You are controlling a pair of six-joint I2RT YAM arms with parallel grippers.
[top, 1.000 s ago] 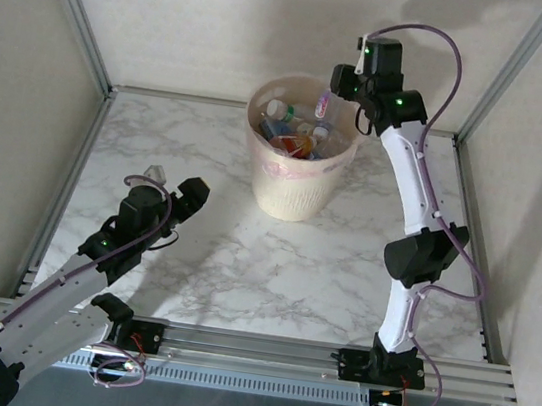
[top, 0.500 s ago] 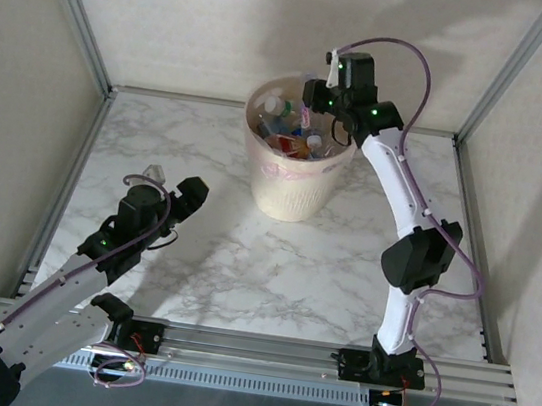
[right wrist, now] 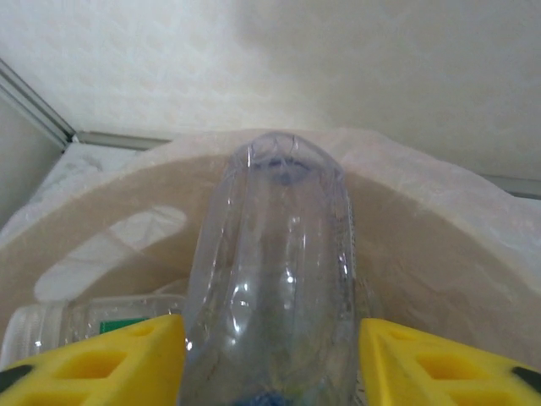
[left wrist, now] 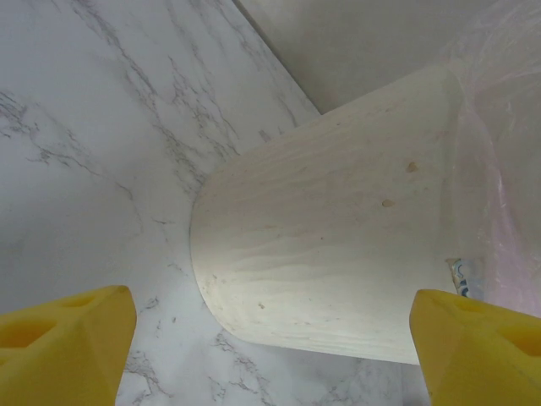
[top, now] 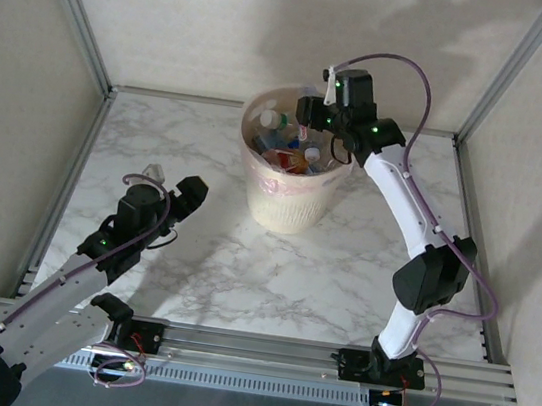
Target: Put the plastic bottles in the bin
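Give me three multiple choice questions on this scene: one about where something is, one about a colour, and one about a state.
1. Where is the right tool?
A. Over the bin
B. Flat on the table
C. Beside the left arm's base

2. What colour is the bottle between the right tool's fingers?
A. Green
B. Clear
C. Brown

3. How is the left tool?
A. Shut on a bottle
B. Shut on the bin's rim
C. Open and empty

Answers:
1 A: the top view has it above the bin's mouth.
2 B: in the right wrist view you see straight through its wall.
3 C: its yellow fingers stand wide apart with nothing between them.
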